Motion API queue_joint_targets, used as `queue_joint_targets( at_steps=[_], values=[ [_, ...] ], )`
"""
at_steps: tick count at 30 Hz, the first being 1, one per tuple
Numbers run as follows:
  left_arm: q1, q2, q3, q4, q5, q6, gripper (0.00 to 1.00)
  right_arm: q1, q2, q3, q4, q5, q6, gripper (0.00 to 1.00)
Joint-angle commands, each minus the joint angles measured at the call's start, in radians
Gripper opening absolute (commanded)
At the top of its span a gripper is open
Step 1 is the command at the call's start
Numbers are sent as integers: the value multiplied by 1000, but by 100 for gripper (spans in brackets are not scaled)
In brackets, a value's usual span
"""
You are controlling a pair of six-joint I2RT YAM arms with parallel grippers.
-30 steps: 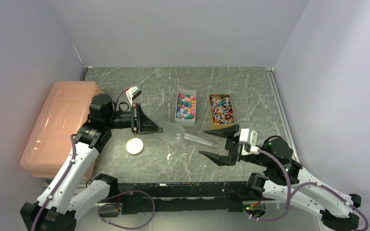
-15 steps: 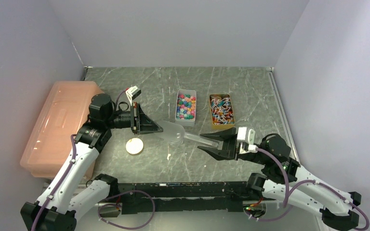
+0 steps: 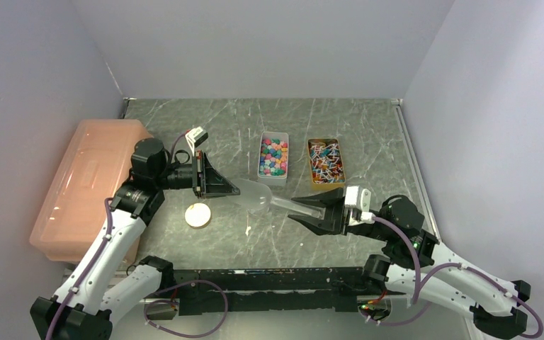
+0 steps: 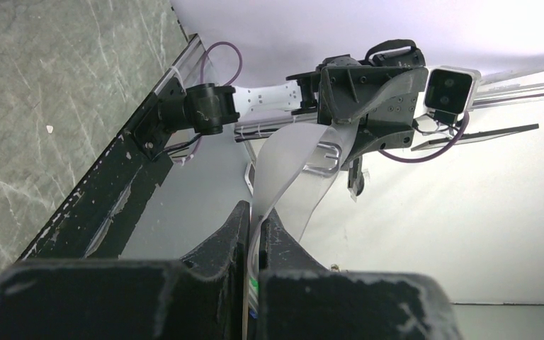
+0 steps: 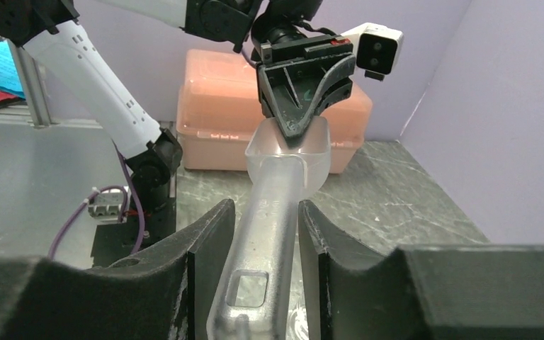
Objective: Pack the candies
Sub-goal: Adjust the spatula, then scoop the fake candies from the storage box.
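Observation:
The candies (image 3: 273,156), small pink, blue, green and yellow chunks, fill a white rectangular tray (image 3: 272,180) at the back middle of the table. A clear plastic scoop (image 3: 258,194) hangs over the table between the arms. My left gripper (image 3: 235,191) is shut on the rim of its bowl, and the thin plastic (image 4: 294,163) shows between the fingers (image 4: 239,225). My right gripper (image 3: 299,207) is closing on the scoop's handle (image 5: 273,205), one finger on each side. The scoop bowl (image 5: 290,159) looks empty.
An orange tray (image 3: 310,164) of wrapped sweets stands right of the white one. A large pink lidded box (image 3: 88,184) fills the left side. A small round white lid (image 3: 197,214) lies near the left arm. A black rail (image 3: 255,280) runs along the near edge.
My right gripper has partly closed from wide open around the scoop's handle. The left arm and the scoop have stayed put.

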Motion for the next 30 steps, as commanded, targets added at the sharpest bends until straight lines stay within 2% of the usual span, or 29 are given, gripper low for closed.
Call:
queue_joint_targets(
  at_steps=[1, 4, 6, 12, 18, 21, 25, 30],
  values=[
    [3, -5, 13, 32, 20, 0, 3, 4, -1, 33, 63, -20, -4, 37],
    [3, -2, 9, 43, 22, -7, 3, 4, 9, 44, 45, -29, -12, 20],
    [3, 0, 8, 44, 22, -6, 3, 4, 18, 53, 37, -32, -18, 0],
    [2, 8, 27, -15, 13, 37, 5, 4, 2, 44, 46, -22, -20, 0],
    [3, 20, 92, -169, -52, 155, 51, 4, -16, 56, 7, 12, -24, 0],
    [2, 35, 183, -318, -138, 270, 62, 3, -26, 76, -52, 66, -31, 0],
    [3, 60, 327, -520, -274, 434, 68, 4, -33, 119, -170, 163, -35, 0],
    [3, 56, 439, -678, -513, 572, 72, 4, -38, 191, -328, 362, -13, 0]
  ],
)
